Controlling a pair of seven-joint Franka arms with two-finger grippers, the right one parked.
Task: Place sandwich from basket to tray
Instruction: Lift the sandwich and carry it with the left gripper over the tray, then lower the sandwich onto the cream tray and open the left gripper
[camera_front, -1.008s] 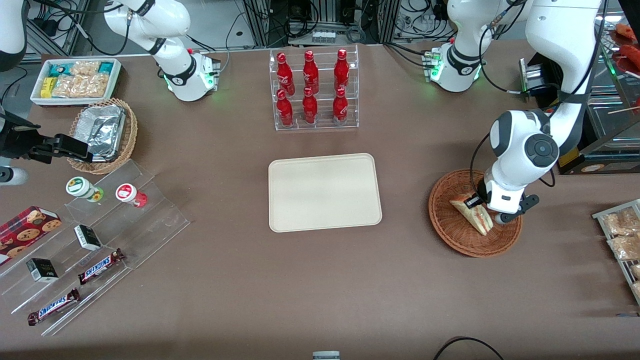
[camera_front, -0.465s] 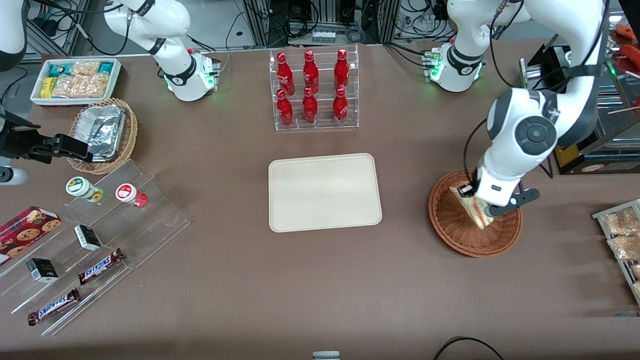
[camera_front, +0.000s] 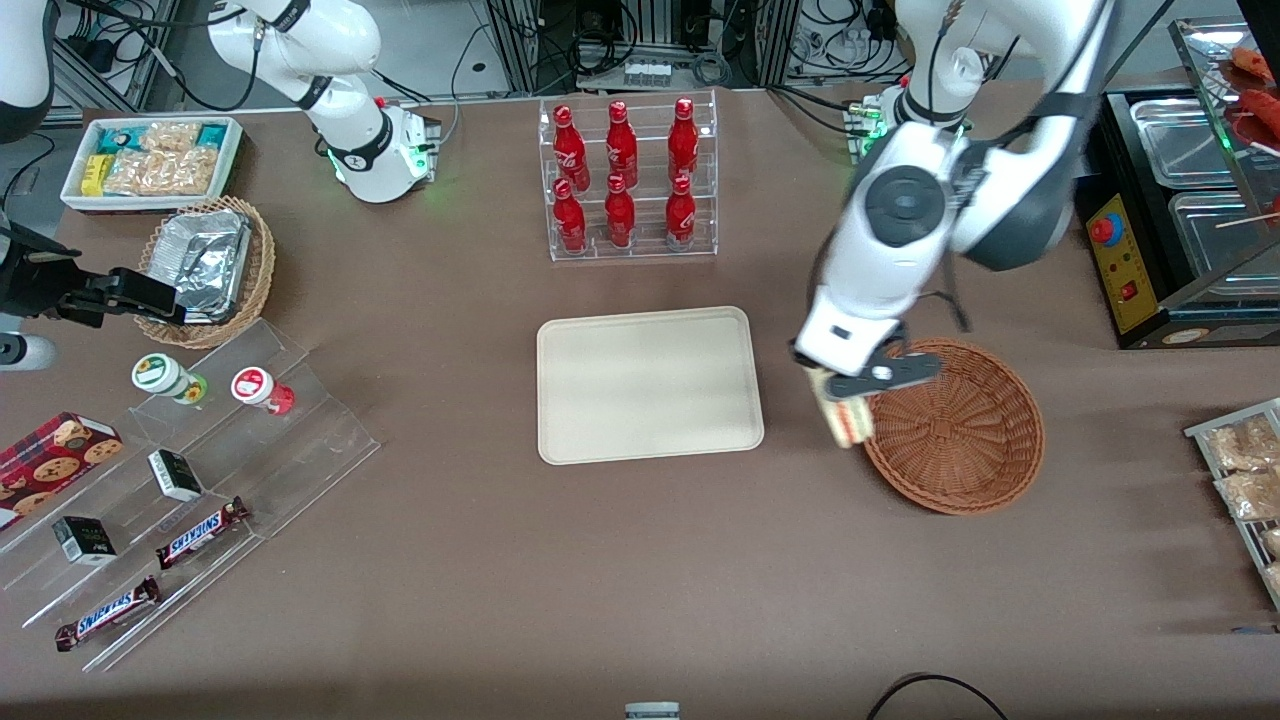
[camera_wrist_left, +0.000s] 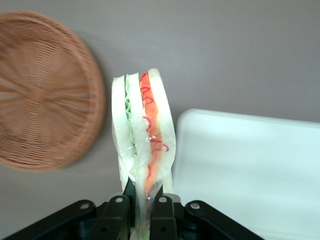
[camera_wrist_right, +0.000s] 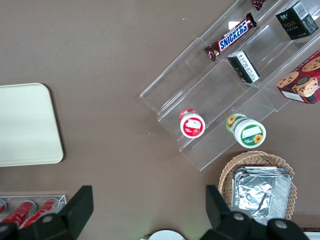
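A: How does the sandwich (camera_wrist_left: 142, 135) look?

B: It is a wedge in clear wrap: pale white bread slices, a green leafy layer on one side and red and pink filling on the other, its layered edge facing the wrist camera. It hangs in the air, clear of the brown surface (camera_front: 640, 560).

A: And the gripper (camera_front: 848, 385)?

B: The fingers (camera_wrist_left: 117, 212) are closed on the narrow end of the sandwich, pinching it from both sides with only the wedge's thickness between them. From the front camera the gripper sits above the strip of surface between the tray (camera_front: 648, 384) and the basket (camera_front: 955, 428), right over the basket's rim on the tray's side, and the sandwich pokes out below it.

A: So the sandwich is out of the basket?

B: Yes. The reddish-brown woven basket shows only bare wicker inside. The cream tray is also bare, and the sandwich is not over it.

A: Anything nearby that crowds the way?

B: The clear rack with 6 red bottles (camera_front: 625, 180) stands farther from the front camera than the tray, well apart from the gripper. Toward the parked arm's end lie the tan basket with silver foil (camera_front: 205, 265), a white box of snacks (camera_front: 152, 160) and a clear stepped stand (camera_front: 200, 480) with 2 Snickers bars (camera_front: 200, 532).
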